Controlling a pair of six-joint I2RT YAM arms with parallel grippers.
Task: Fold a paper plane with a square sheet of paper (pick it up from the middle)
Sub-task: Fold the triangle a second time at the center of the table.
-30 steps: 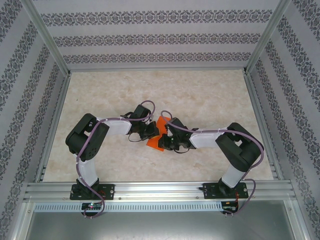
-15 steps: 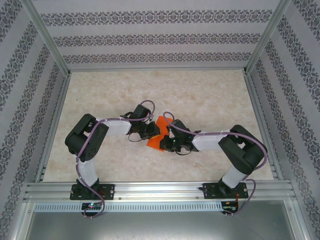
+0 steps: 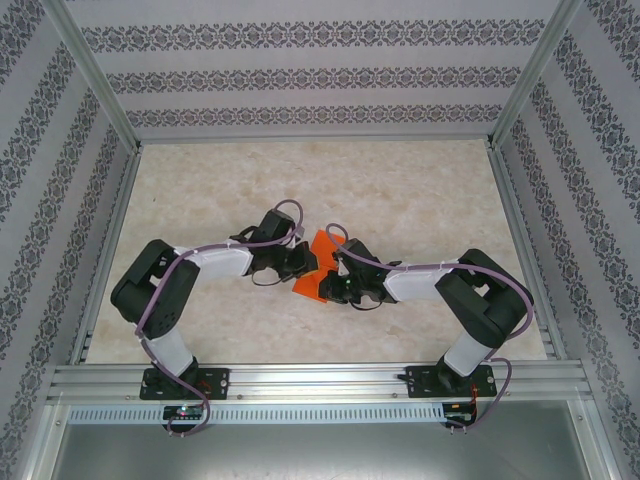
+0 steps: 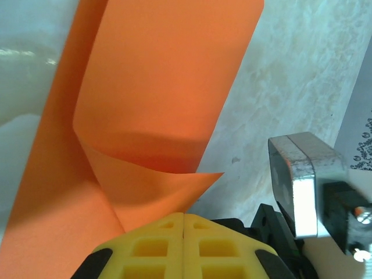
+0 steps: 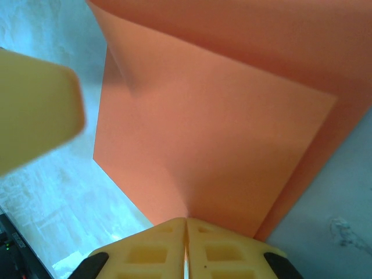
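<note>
Sheet of paper (image 4: 163, 87), orange, creased, at worktop (image 3: 400, 190) centre, left end effector (image 4: 184, 216) and right end effector (image 5: 186, 220) each pressed together, only the right one pinching it

A beige marbled tabletop (image 3: 400, 190) sits inside patterned walls (image 3: 300, 80) and aluminium rails (image 3: 320, 380).

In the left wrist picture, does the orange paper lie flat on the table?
No, the paper curls over itself in a rounded fold, and its lower flap runs under the shut left gripper.
</note>
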